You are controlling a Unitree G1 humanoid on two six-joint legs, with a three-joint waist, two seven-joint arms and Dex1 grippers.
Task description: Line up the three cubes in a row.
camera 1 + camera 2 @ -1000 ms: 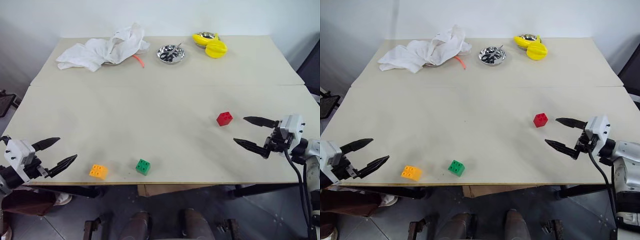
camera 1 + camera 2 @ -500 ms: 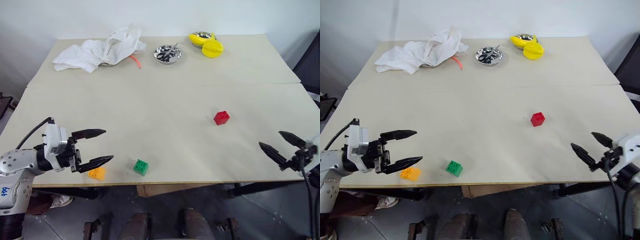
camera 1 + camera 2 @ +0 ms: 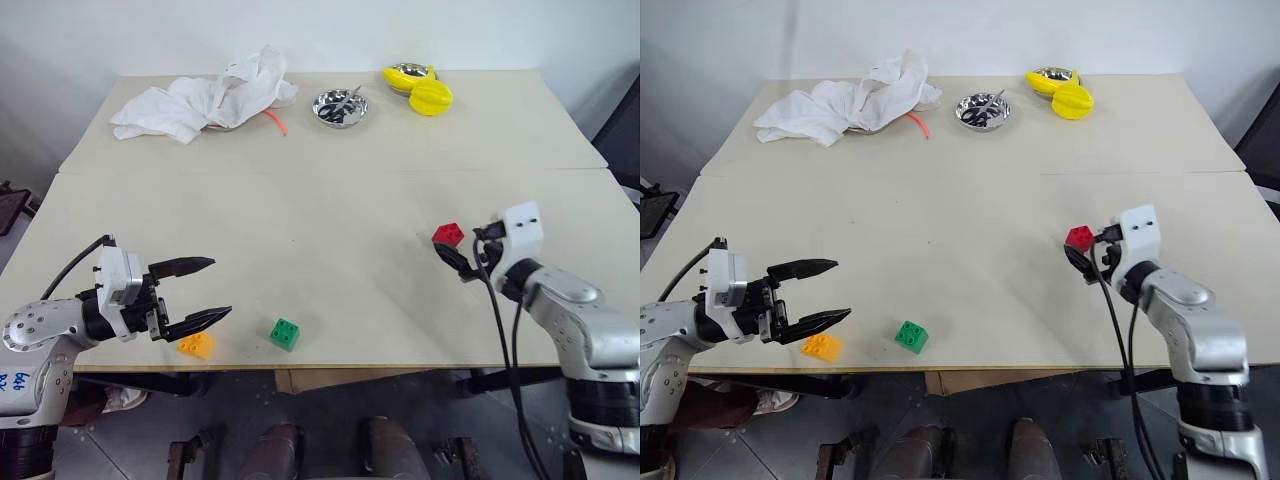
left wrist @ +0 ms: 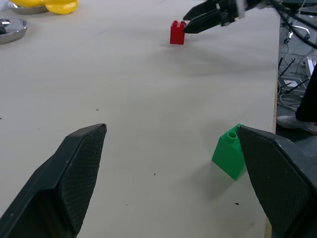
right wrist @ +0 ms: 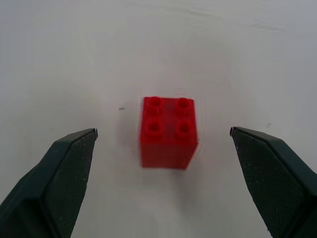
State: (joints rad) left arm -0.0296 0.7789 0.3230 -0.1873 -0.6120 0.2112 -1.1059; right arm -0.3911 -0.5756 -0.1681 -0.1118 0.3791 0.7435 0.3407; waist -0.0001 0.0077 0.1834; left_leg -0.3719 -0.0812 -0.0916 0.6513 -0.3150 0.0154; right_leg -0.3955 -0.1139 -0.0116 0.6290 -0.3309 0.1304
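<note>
- Red cube (image 5: 169, 132): hard moulded plastic with four round studs on top, standing flat on the table (image 3: 330, 200) well apart from the green cube (image 3: 285, 333), off to its right and farther from the near edge.
- Right gripper (image 5: 163, 183) points straight at the red cube with its fingers spread wide, one to each side; the cube sits just ahead of the tips, centred in the gap, and nothing touches it yet.
- Handling, as a judgement: the cube looks light and rigid, so it will not deform, but its smooth flat walls could slip or twist if pinched off-centre. The best hold is across two opposite side faces, low on the body, below the studs.
- Green cube rests near the table's front edge, turned at a slight angle to that edge.
- Orange-yellow cube (image 3: 196, 345) lies just left of the green cube, also close to the front edge.
- Left gripper (image 3: 208, 292) hovers left of the green cube, directly over the orange-yellow one, jaws spread and empty.
- Green and orange-yellow already make a rough pair; the red cube appears to be the one to bring over beside the green cube.
</note>
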